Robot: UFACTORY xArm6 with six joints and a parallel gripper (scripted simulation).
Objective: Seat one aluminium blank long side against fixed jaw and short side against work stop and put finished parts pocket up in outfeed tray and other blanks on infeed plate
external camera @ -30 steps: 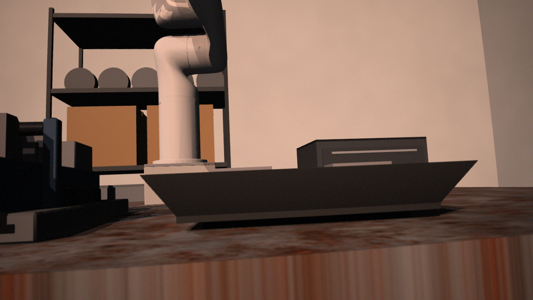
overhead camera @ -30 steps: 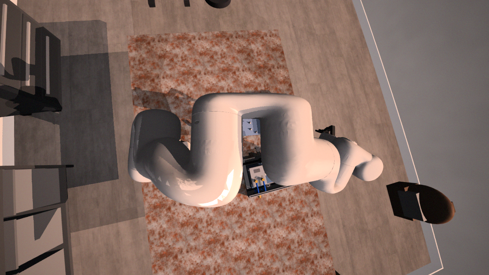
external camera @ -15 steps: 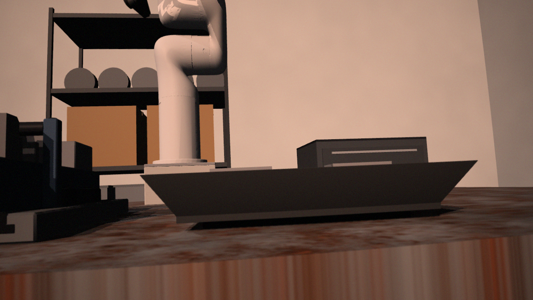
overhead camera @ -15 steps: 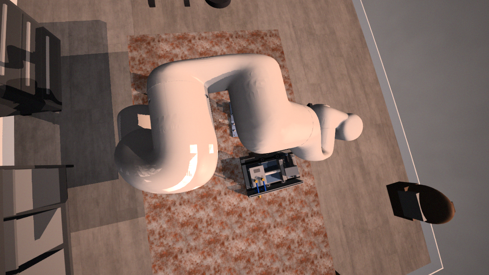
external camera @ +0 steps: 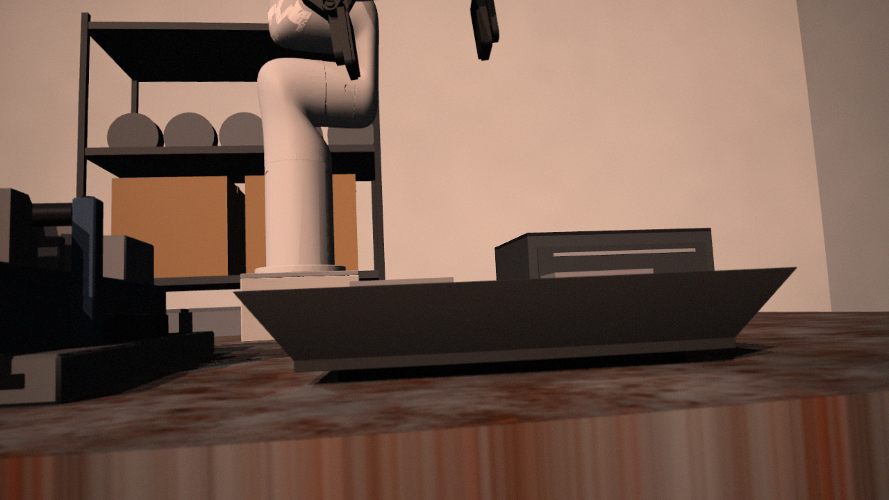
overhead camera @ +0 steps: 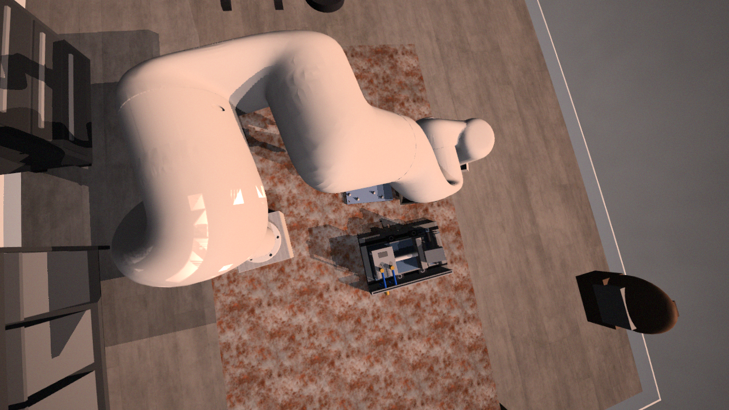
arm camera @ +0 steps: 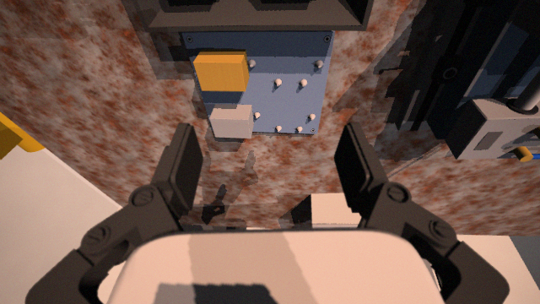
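In the wrist view the blue-grey infeed plate (arm camera: 270,84) with several pins lies ahead of my fingers. An orange brass blank (arm camera: 220,71) and a pale aluminium blank (arm camera: 231,121) sit on its left side. My gripper (arm camera: 269,140) is open and empty, high above the mat near the plate's close edge. The dark outfeed tray (arm camera: 257,14) lies beyond the plate; its inside is cut off by the frame. The vise (overhead camera: 402,252) stands open, with its hoses (overhead camera: 387,278) at one end, and also shows in the wrist view (arm camera: 477,97).
In the overhead view my arm (overhead camera: 285,137) covers most of the infeed plate (overhead camera: 368,194) and all of the tray. In the low side view the tray (external camera: 515,314) stands in front and a dark box (external camera: 605,251) behind it. A shelf unit (external camera: 230,155) is behind the arm's base.
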